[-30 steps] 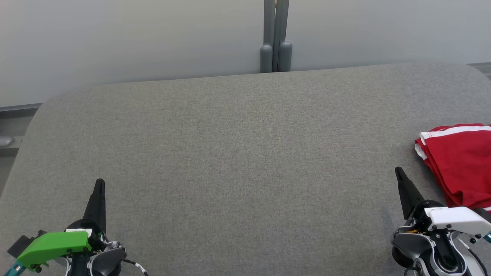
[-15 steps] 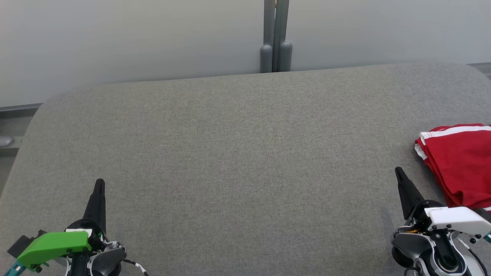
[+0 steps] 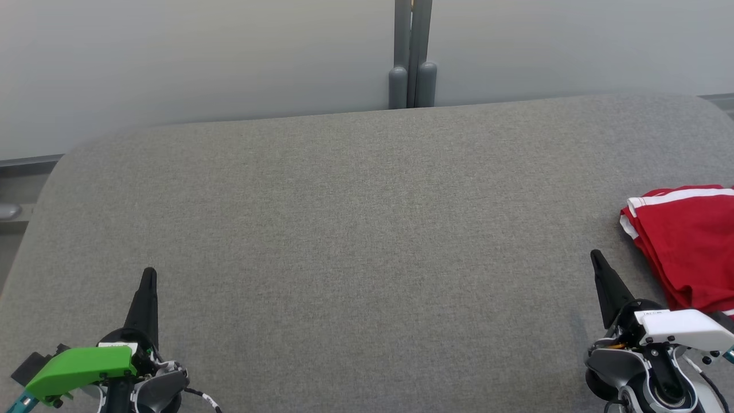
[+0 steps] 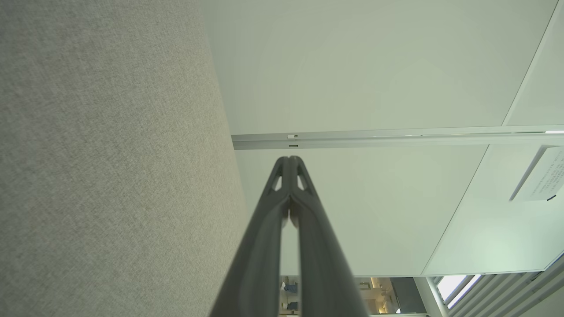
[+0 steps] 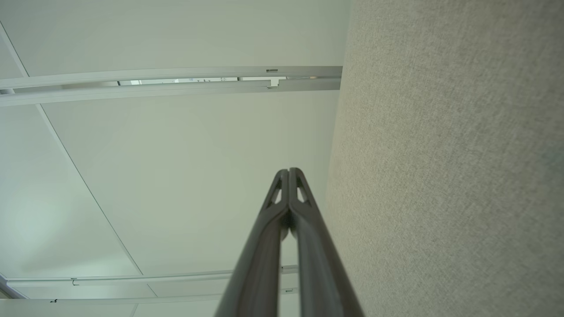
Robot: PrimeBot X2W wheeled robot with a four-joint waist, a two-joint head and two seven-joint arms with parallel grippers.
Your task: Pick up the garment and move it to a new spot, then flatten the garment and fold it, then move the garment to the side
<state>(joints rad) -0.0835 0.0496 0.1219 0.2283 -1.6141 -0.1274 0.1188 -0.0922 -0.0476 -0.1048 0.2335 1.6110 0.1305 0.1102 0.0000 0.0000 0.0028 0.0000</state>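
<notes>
Where the head camera looks down, a broad grey surface (image 3: 367,229) covered in woven fabric, its far corners rounded, spreads across most of the view. Its weave is flat and smooth. Behind it stands a pale wall (image 3: 200,57) of plain panels, split by a grey upright post (image 3: 413,57) that meets the far edge of the surface near the middle. From the left wrist, the same pale panels show with a light metal rail (image 4: 374,136) running across them, a paper notice (image 4: 539,176) fixed at the right, and slatted blinds (image 4: 493,290) in the lower right corner.

A red garment (image 3: 688,241) with white stripes lies folded on the surface at its right side, cut off by the right edge of the head view.

Low on the left, the left gripper (image 3: 148,275) rests over the surface under a green cover (image 3: 80,364), its two dark fingers pressed together to a single point and gripping nothing. Low on the right, the right gripper (image 3: 596,258), under a white cover (image 3: 682,327), is likewise clenched on nothing. It sits near the garment's left edge, with a strip of grey fabric between its fingers and the cloth.
</notes>
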